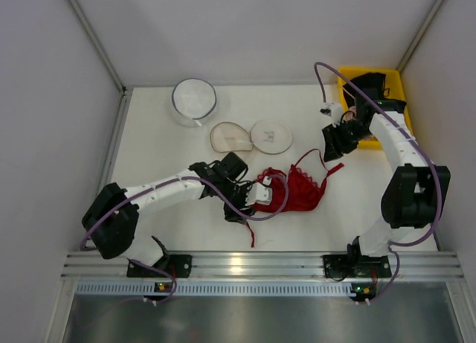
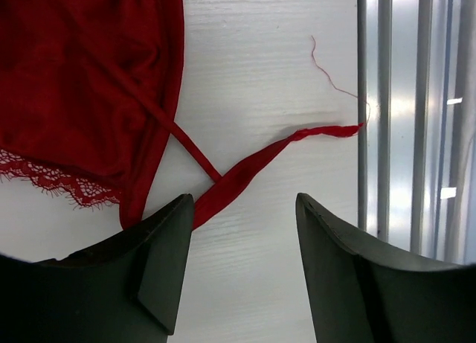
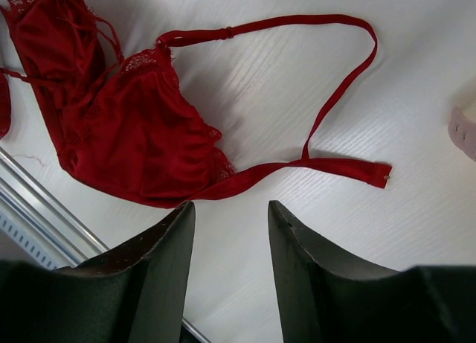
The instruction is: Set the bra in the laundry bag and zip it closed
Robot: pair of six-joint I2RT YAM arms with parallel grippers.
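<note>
The bright red lace bra (image 1: pixel 301 190) lies flat on the white table in front of the arms, its straps trailing out. My left gripper (image 1: pixel 262 194) is at the bra's left edge. In the left wrist view the left gripper (image 2: pixel 244 203) is open over bare table, a red strap (image 2: pixel 245 172) passing just by its left finger. My right gripper (image 1: pixel 333 146) hovers over the bra's right strap. In its own view the right gripper (image 3: pixel 230 209) is open and empty, with the bra (image 3: pixel 126 135) just ahead. The laundry bag (image 1: pixel 271 136) lies flat behind the bra.
One round half of the open laundry bag lies left of the other, and a round dark-rimmed mesh bag (image 1: pixel 194 99) stands at the back left. A yellow bin (image 1: pixel 390 81) holding a dark garment sits at the back right. The metal rail (image 2: pixel 379 135) borders the near edge.
</note>
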